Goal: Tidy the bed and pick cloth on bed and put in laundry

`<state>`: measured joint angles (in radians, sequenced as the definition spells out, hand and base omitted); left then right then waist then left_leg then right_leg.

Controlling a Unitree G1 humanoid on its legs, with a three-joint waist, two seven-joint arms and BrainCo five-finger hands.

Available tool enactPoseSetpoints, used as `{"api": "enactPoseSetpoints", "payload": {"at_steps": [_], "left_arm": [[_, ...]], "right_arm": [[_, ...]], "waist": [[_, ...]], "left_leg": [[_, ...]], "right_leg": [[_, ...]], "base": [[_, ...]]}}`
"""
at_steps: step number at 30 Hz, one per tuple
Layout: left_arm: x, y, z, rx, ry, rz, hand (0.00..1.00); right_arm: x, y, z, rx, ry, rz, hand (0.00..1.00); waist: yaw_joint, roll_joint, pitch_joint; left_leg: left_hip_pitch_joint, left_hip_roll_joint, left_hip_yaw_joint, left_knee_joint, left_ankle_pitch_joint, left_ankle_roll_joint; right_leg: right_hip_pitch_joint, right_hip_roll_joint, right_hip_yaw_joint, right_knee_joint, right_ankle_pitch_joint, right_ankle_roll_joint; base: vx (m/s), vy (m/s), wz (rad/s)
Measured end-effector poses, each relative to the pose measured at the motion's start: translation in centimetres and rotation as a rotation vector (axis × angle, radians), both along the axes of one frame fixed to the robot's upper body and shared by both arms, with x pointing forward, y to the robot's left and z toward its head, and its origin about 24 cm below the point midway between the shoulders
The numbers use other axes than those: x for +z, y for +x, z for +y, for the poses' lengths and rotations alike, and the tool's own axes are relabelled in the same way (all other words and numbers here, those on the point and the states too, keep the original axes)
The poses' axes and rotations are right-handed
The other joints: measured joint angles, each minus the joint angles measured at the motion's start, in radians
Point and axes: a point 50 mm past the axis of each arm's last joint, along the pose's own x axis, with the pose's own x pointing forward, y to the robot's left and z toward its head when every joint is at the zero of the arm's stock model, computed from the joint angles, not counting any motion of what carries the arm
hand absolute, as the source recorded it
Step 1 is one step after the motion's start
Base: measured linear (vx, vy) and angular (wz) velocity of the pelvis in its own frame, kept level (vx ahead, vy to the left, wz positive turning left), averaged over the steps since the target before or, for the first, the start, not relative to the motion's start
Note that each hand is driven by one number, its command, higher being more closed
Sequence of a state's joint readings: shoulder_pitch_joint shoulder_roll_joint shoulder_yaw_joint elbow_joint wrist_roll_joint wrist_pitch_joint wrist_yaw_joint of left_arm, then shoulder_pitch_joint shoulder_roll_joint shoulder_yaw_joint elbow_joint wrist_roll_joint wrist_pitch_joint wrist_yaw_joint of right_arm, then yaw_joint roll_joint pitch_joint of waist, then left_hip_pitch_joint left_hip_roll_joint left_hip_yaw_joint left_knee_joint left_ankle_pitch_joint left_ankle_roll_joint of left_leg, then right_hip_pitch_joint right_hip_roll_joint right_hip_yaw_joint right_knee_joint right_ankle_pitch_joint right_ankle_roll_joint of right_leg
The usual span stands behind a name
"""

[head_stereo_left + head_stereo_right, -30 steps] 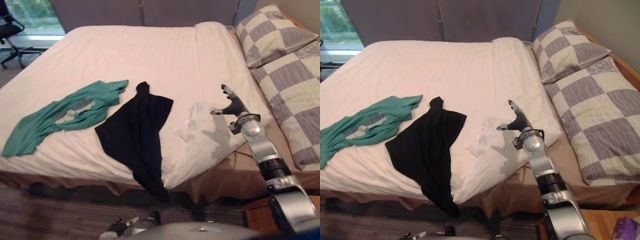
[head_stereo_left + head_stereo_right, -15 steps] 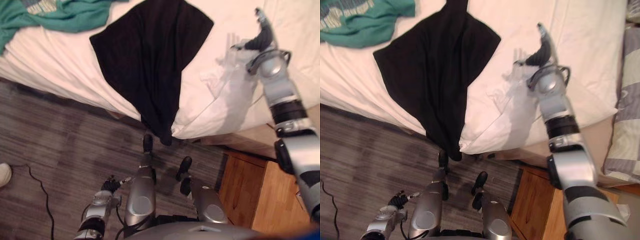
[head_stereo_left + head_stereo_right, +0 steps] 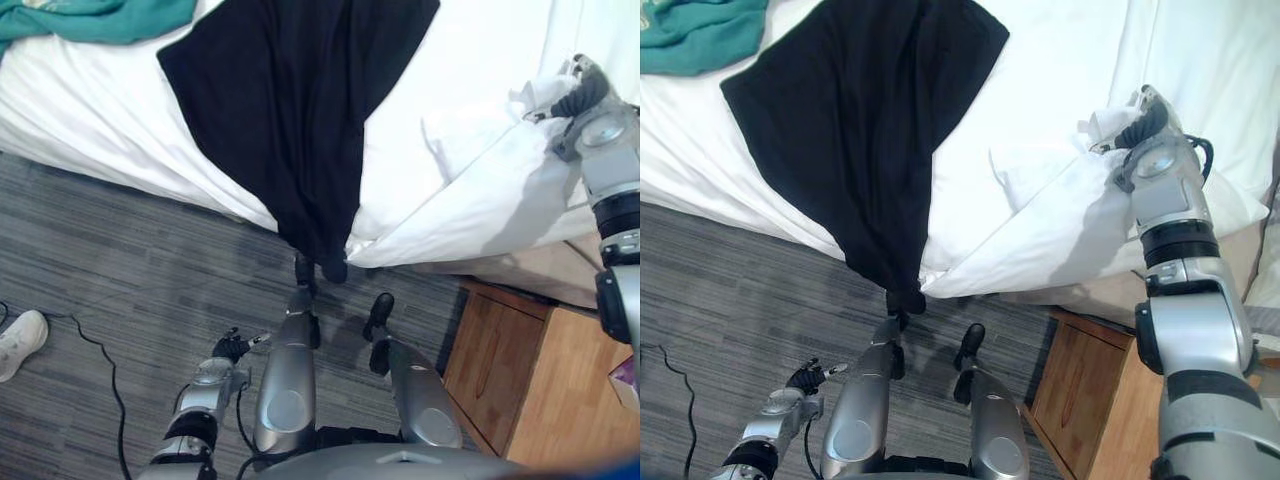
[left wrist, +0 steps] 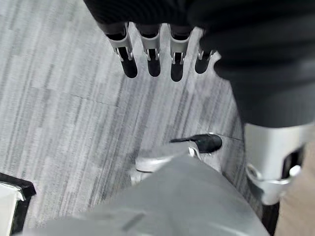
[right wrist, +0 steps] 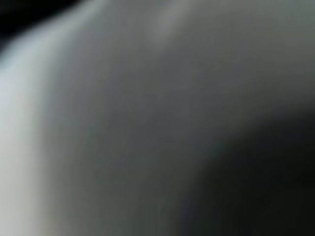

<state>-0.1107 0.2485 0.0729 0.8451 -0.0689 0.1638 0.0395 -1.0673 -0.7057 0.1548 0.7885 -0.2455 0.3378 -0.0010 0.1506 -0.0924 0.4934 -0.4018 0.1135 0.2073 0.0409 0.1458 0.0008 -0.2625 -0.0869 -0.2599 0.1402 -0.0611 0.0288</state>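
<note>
Contact: your right hand [image 3: 1140, 122] has dropped into the rumpled white duvet fold [image 3: 1040, 185]; you cannot tell its grip; tidying probably begins.

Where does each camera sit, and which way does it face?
Left eye view: head, facing steeply down at black cloth, white duvet, floor; right hand at the duvet, left hand low by the floor.
Right eye view: beside it, sharing that scene and both hands.
Left wrist view: left wrist, looking along its fingers at the floor.
Right wrist view: right wrist, up against something pale I cannot identify.
</note>
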Motion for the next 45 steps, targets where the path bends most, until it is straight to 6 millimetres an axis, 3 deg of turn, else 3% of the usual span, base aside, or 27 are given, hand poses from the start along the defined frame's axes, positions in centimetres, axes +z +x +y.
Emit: {"api": "enactPoseSetpoints", "payload": {"at_steps": [3, 7, 13, 16, 18, 22, 23, 26, 28, 30, 31, 33, 37, 39, 43, 45], "left_arm": [[0.1, 0.3, 0.0, 0.0, 0.0, -0.001, 0.0], [0.1, 0.2, 0.0, 0.002, -0.001, 0.016, 0.0], [0.2, -0.3, 0.4, -0.006, 0.004, 0.024, 0.0], [0.0, -0.8, 0.4, -0.023, 0.012, 0.047, 0.0], [-0.4, -2.1, 0.7, -0.02, 0.019, 0.075, 0.0], [-1.4, -4.4, 1.0, -0.005, 0.022, 0.146, 0.0], [-1.8, -5.2, 0.7, -0.005, 0.016, 0.174, 0.0], [-2.7, -6.7, -0.2, -0.016, -0.006, 0.223, 0.0], [-3.6, -7.8, -1.6, -0.012, -0.048, 0.265, 0.0], [-4.0, -8.5, -2.1, -0.008, -0.068, 0.274, 0.0], [-4.2, -8.8, -2.6, -0.009, -0.083, 0.269, 0.0], [-4.5, -9.0, -3.1, -0.016, -0.116, 0.266, 0.0], [-4.7, -9.2, -3.5, -0.014, -0.185, 0.241, 0.0], [-4.8, -9.2, -3.8, -0.018, -0.239, 0.234, 0.0], [-5.0, -9.5, -4.4, -0.026, -0.301, 0.234, 0.0], [-5.0, -9.8, -4.5, -0.046, -0.325, 0.243, 0.0]], "right_arm": [[-0.8, -0.4, -0.3, 0.02, 0.05, -0.018, 1.0], [-3.9, -0.6, 0.1, 0.057, 0.144, 0.003, 1.0], [-9.0, -2.4, 1.8, 0.111, 0.34, -0.043, 1.0], [-12.5, -4.6, 2.4, 0.099, 0.438, -0.046, 1.0], [-15.5, -6.7, 3.6, 0.09, 0.526, -0.042, 1.0], [-20.6, -11.4, 3.8, -0.012, 0.654, 0.001, 1.0], [-22.0, -13.0, 3.4, -0.063, 0.686, 0.012, 0.0], [-24.5, -16.3, 2.8, -0.168, 0.764, -0.012, 0.0], [-25.7, -17.8, 3.4, -0.259, 0.897, -0.119, 0.0], [-27.2, -18.5, 4.1, -0.325, 1.004, -0.142, 0.0], [-29.2, -19.5, 4.4, -0.413, 1.109, -0.142, 0.0], [-31.1, -21.0, 4.2, -0.518, 1.176, -0.159, 0.0], [-33.4, -23.9, 3.0, -0.698, 1.223, -0.21, 0.0], [-34.9, -27.3, 1.8, -0.853, 1.199, -0.219, 0.0], [-34.7, -31.0, -0.4, -1.01, 1.108, -0.296, 0.0], [-32.8, -32.1, -3.1, -1.063, 1.005, -0.4, 0.0]], "waist": [[0.0, -0.003, 0.001], [-0.001, -0.017, 0.001], [-0.025, -0.067, 0.0], [-0.031, -0.089, -0.012], [-0.056, -0.116, -0.045], [-0.106, -0.129, -0.129], [-0.116, -0.119, -0.158], [-0.154, -0.085, -0.221], [-0.182, -0.036, -0.265], [-0.188, -0.01, -0.284], [-0.188, 0.01, -0.297], [-0.189, 0.028, -0.309], [-0.188, 0.035, -0.315], [-0.189, 0.031, -0.327], [-0.199, 0.04, -0.336], [-0.216, 0.045, -0.348]], "left_leg": [[0.006, 0.008, 0.002, 0.004, -0.001, -0.001], [0.055, 0.009, 0.016, -0.005, -0.005, -0.007], [0.173, 0.007, 0.06, -0.097, 0.02, -0.01], [0.25, 0.007, 0.085, -0.138, 0.023, -0.014], [0.295, 0.006, 0.109, -0.14, 0.0, -0.025], [0.351, -0.007, 0.137, -0.143, -0.018, -0.03], [0.373, -0.012, 0.145, -0.144, -0.023, -0.03], [0.412, -0.027, 0.162, -0.145, -0.042, -0.031], [0.451, -0.037, 0.176, -0.146, -0.056, -0.032], [0.475, -0.04, 0.185, -0.146, -0.068, -0.034], [0.497, -0.042, 0.197, -0.146, -0.078, -0.035], [0.512, -0.045, 0.208, -0.146, -0.089, -0.036], [0.563, -0.05, 0.224, -0.147, -0.108, -0.038], [0.576, -0.051, 0.24, -0.147, -0.123, -0.047], [0.594, -0.045, 0.282, -0.147, -0.141, -0.061], [0.603, -0.039, 0.292, -0.147, -0.152, -0.064]], "right_leg": [[0.007, 0.006, 0.002, 0.0, 0.002, -0.004], [0.044, 0.009, 0.021, 0.0, -0.001, -0.009], [0.106, 0.008, 0.06, -0.016, -0.006, -0.009], [0.156, 0.009, 0.082, -0.02, -0.003, -0.004], [0.187, 0.007, 0.105, -0.02, -0.008, 0.004], [0.227, -0.001, 0.133, -0.024, -0.019, 0.022], [0.245, -0.002, 0.143, -0.023, -0.025, 0.026], [0.275, -0.015, 0.161, -0.024, -0.044, 0.035], [0.308, -0.025, 0.171, -0.027, -0.064, 0.045], [0.319, -0.028, 0.187, -0.031, -0.073, 0.046], [0.339, -0.029, 0.195, -0.039, -0.077, 0.052], [0.353, -0.033, 0.2, -0.05, -0.079, 0.054], [0.416, -0.039, 0.206, -0.082, -0.066, 0.054], [0.433, -0.044, 0.207, -0.096, -0.064, 0.057], [0.436, -0.043, 0.222, -0.094, -0.06, 0.064], [0.435, -0.04, 0.221, -0.086, -0.058, 0.066]], "base": [[-0.01, -0.026, -0.04], [-0.01, -0.005, -0.11], [0.02, 0.0, -0.18], [0.07, 0.01, -0.2], [0.06, 0.008, -0.31], [0.07, 0.011, -0.22], [0.07, 0.005, -0.18], [0.04, 0.029, -0.16], [0.03, 0.038, -0.16], [0.04, 0.026, -0.17], [0.05, 0.021, -0.22], [0.07, 0.023, -0.17], [0.12, 0.015, -0.13], [0.15, 0.006, -0.19], [0.1, 0.016, -0.26], [0.06, 0.011, -0.16]]}}
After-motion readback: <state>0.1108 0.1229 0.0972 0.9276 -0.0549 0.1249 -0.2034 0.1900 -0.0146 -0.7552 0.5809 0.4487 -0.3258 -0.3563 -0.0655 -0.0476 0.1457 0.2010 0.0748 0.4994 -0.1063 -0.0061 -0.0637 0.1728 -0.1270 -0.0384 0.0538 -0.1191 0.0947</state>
